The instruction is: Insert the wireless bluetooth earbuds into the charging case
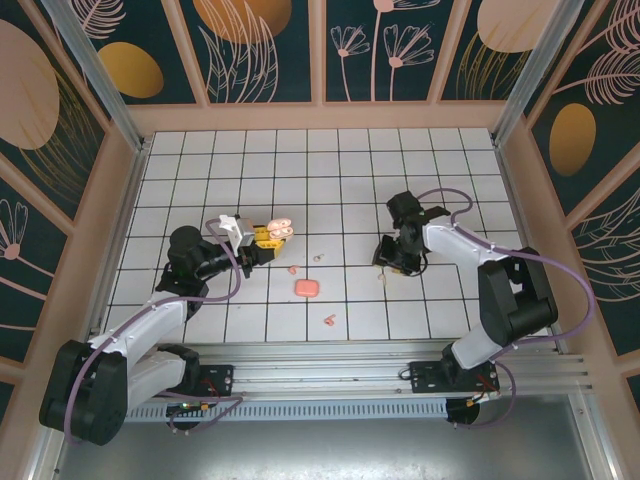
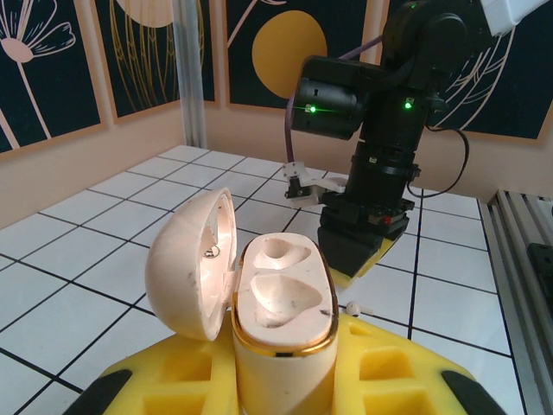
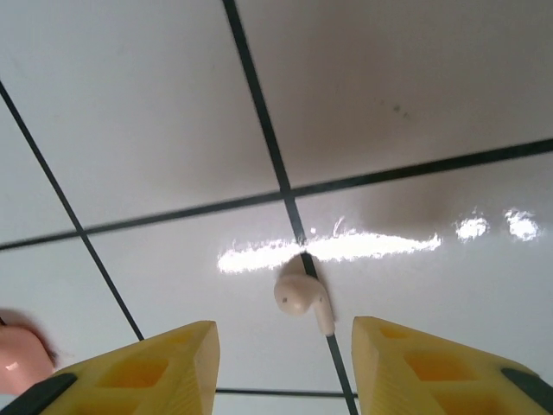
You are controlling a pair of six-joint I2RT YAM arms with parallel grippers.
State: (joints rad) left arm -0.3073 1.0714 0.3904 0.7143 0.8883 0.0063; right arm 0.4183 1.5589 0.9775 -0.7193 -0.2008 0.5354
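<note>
cream case (image 2: 281, 298): open and upright, lid swung to the side, gold rim, both sockets empty; clamped in left hand (image 1: 270, 234), at 11 o'clock from pink case
pink case (image 1: 307, 287): closed, flat on the table near centre
pink bud A (image 1: 293, 269): on the table, just beside pink case at 11 o'clock
pink bud B (image 1: 328, 321): on the table, near pink case at 5 o'clock
cream bud A (image 1: 318, 258): on the table, at 1 o'clock from pink case
cream bud B (image 3: 304, 298): lying on a tile line, stem toward 5 o'clock, at 3 o'clock from pink case

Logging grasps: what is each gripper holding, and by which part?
Left gripper grips the open cream case by its lower body; right gripper, open, holds nothing.
</note>
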